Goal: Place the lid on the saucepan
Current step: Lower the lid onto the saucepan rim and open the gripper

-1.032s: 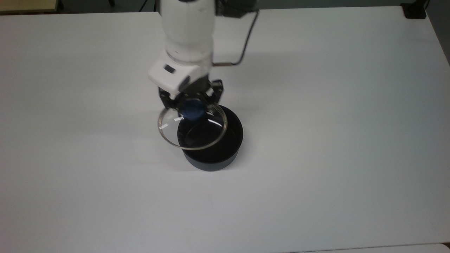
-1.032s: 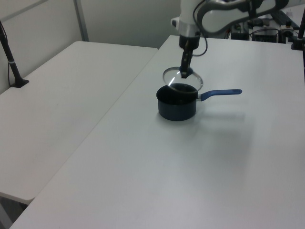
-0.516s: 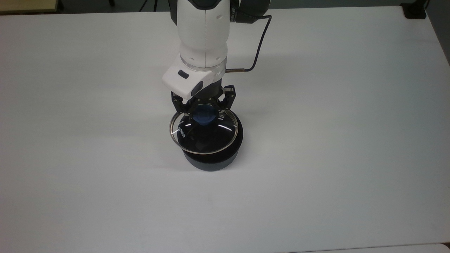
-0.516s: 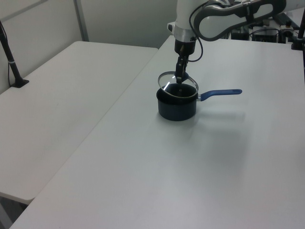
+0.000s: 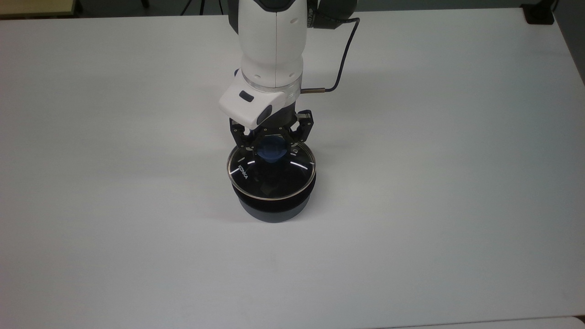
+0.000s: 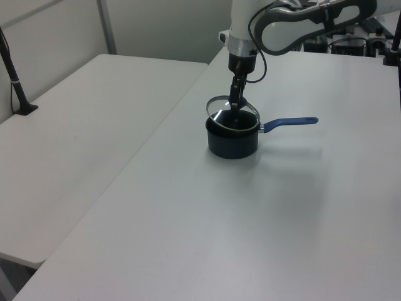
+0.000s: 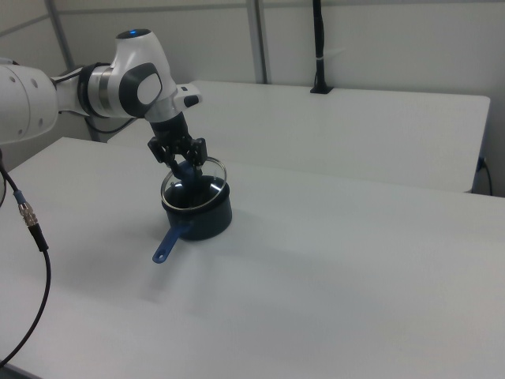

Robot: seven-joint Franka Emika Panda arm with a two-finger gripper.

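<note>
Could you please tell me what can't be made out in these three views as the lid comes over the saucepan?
- Whether the lid rests on the saucepan rim or hangs just above: in the top view the lid covers the rim.
- The saucepan's handle in the top view: the arm hides it.
- The knob: partly covered by the hand in the top view.
- The lid's lettering: too small in the left view and the right view.

White table point(image 5: 434, 183), plain matte top. Dark navy saucepan point(image 5: 274, 208) sits on it near middle, blue handle point(image 6: 289, 123) sticking out sideways.
</note>
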